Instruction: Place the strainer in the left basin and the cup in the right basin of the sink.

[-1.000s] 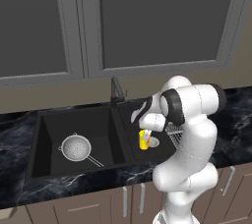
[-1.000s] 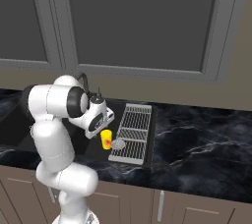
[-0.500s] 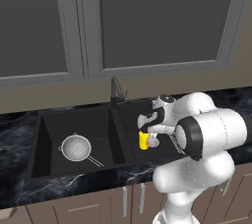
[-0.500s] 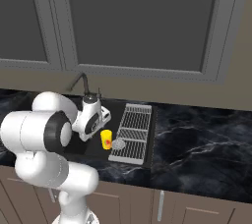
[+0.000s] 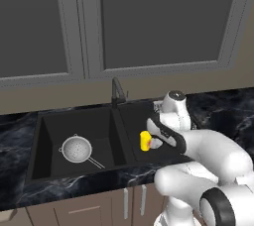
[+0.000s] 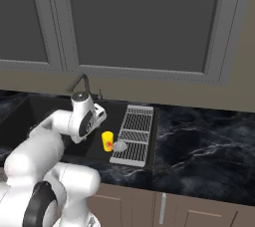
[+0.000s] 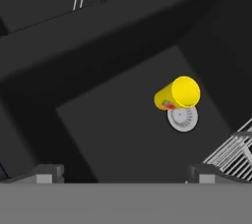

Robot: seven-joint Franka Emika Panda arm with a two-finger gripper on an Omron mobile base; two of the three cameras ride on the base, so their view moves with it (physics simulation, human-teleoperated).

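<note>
The yellow cup stands free on the floor of the narrow right basin, touching its round silver drain. My gripper hangs above that basin, open and holding nothing, with the cup ahead and to the right of its fingertips. From the left base view, the cup is in the right basin. The silvery mesh strainer lies in the wide left basin, its wire handle pointing to the front right. The right base view has the cup just past my arm.
A wire drying rack lies inside the sink at its right end. The dark curved faucet rises behind the divider between the basins. Grey cabinet doors hang above. My own arm bends low over the sink's front right.
My hand has pulled up and back from the cup while the arm swung its elbow round to the front. The cup and strainer have stayed where they were.
</note>
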